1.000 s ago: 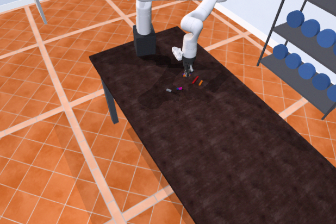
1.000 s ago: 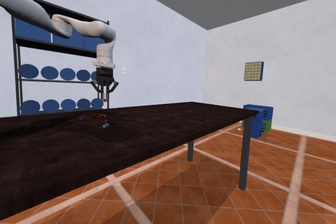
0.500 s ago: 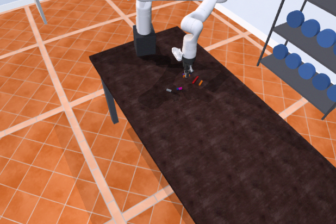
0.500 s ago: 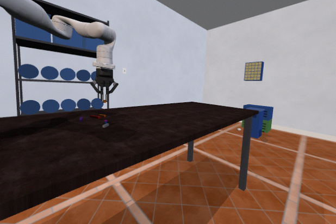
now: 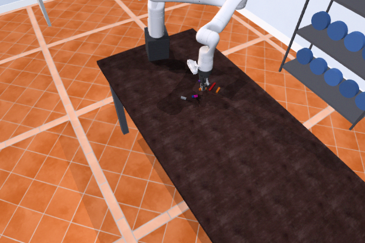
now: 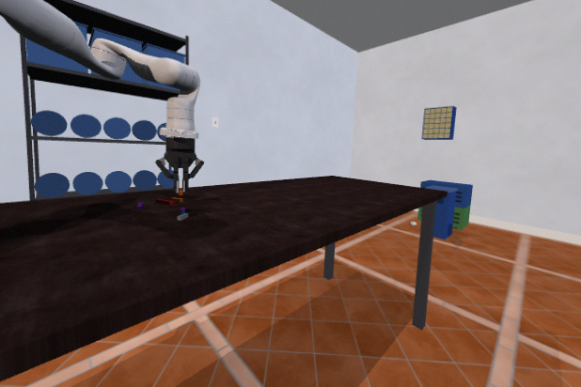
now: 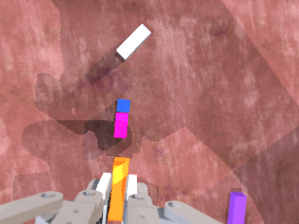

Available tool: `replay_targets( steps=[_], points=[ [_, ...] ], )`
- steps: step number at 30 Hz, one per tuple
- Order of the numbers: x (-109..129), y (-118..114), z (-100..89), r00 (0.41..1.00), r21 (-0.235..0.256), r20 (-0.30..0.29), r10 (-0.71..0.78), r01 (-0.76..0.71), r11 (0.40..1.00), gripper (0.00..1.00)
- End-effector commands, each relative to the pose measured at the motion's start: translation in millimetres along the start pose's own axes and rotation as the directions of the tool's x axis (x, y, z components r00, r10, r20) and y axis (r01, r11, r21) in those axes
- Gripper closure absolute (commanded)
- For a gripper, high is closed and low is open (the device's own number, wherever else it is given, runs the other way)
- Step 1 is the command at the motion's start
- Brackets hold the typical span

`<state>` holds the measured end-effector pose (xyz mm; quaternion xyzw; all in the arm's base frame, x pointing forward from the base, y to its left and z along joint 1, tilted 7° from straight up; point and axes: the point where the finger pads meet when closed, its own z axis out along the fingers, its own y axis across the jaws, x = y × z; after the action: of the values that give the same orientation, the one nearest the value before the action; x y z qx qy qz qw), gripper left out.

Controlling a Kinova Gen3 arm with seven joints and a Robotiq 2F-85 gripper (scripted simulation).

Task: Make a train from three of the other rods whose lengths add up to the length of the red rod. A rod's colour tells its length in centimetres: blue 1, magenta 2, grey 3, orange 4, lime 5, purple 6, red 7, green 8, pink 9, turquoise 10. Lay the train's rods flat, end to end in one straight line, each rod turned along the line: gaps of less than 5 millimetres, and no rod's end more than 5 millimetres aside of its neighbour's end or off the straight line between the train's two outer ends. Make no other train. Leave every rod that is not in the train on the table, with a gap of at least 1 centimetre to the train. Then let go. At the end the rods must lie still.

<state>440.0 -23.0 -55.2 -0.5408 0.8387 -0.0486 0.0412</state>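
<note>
My gripper (image 5: 204, 85) is shut on an orange rod (image 7: 118, 188) and holds it low over the table, as the exterior view also shows (image 6: 180, 191). In the wrist view the orange rod points at a magenta rod (image 7: 121, 125), with a gap between them. A blue rod (image 7: 123, 105) lies end to end against the magenta rod's far end. A grey rod (image 7: 133, 42) lies farther off, at an angle. The red rod (image 5: 212, 86) lies just right of the gripper. A purple rod (image 7: 237, 208) lies at the lower right of the wrist view.
A second orange rod (image 5: 218, 89) lies right of the red rod. The arm's base block (image 5: 156, 43) stands at the table's far end. A shelf with blue cylinders (image 5: 333, 46) stands off the table to the right.
</note>
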Motion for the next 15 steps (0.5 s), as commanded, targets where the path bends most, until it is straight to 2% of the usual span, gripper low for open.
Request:
replay_targets(
  steps=[1,8,15],
  points=[
    [4,-2,9.3,1.0,0.003,-0.012,-0.008,0.008,1.0,0.95],
    [4,-2,29.2,1.0,0.002,-0.012,-0.009,0.009,1.0,0.95],
    [4,-2,32.4,1.0,0.003,-0.012,-0.008,0.008,1.0,0.95]
  ],
)
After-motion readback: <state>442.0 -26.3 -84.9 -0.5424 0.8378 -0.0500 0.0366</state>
